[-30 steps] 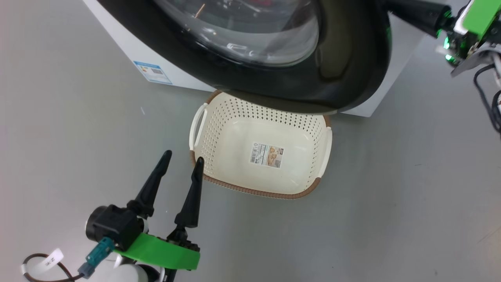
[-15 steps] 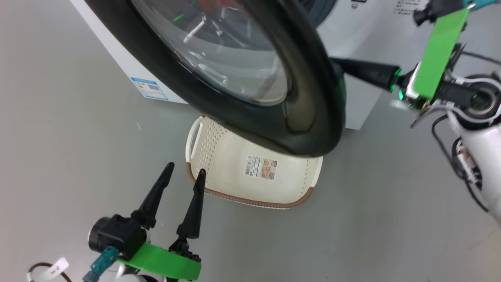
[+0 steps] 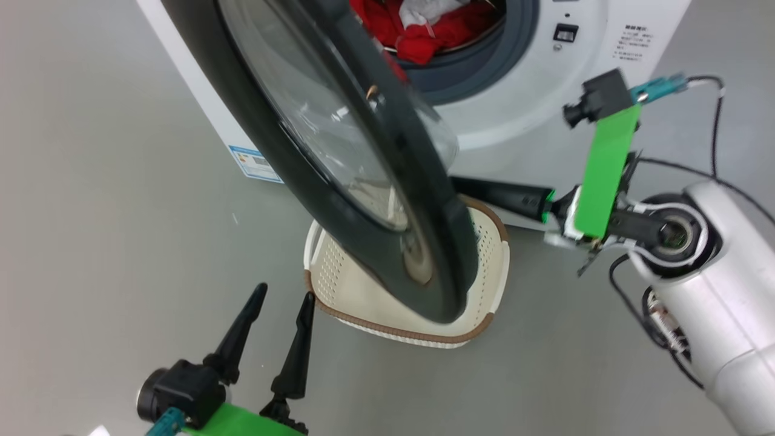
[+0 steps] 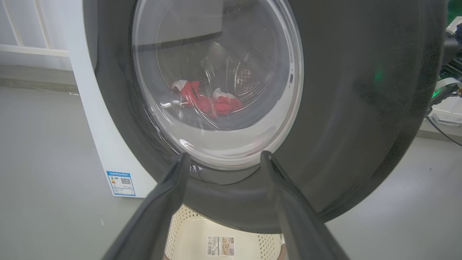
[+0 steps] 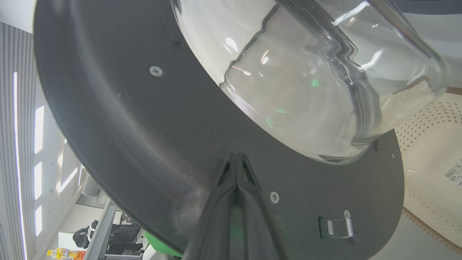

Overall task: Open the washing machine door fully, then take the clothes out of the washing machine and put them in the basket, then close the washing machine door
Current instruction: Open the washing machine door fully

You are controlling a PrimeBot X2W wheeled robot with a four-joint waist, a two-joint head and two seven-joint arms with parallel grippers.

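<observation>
The washing machine door (image 3: 284, 157) stands partly swung out, its black rim hanging over the basket (image 3: 487, 272) on the floor. Red clothes (image 3: 424, 33) lie in the drum of the white washing machine (image 3: 521, 109). My right gripper (image 3: 466, 184) is shut, and its fingertips press on the door's inner face (image 5: 126, 108) just below the glass bowl (image 5: 306, 79). My left gripper (image 3: 284, 292) is open and holds nothing, low beside the basket's left corner. In the left wrist view my left gripper (image 4: 223, 157) points at the door's outer side (image 4: 361, 108), with the clothes (image 4: 213, 103) visible through the glass.
A blue label (image 3: 254, 163) sits low on the machine's front. The door latch (image 5: 335, 227) shows on the inner rim. Grey floor (image 3: 91, 212) stretches to the left of the machine. My right forearm (image 3: 708, 284) and its cables fill the lower right.
The door has swung further out from the machine, with the shut right gripper against its inner side. The head view has shifted, bringing the drum opening and the clothes into view. The left gripper has stayed put.
</observation>
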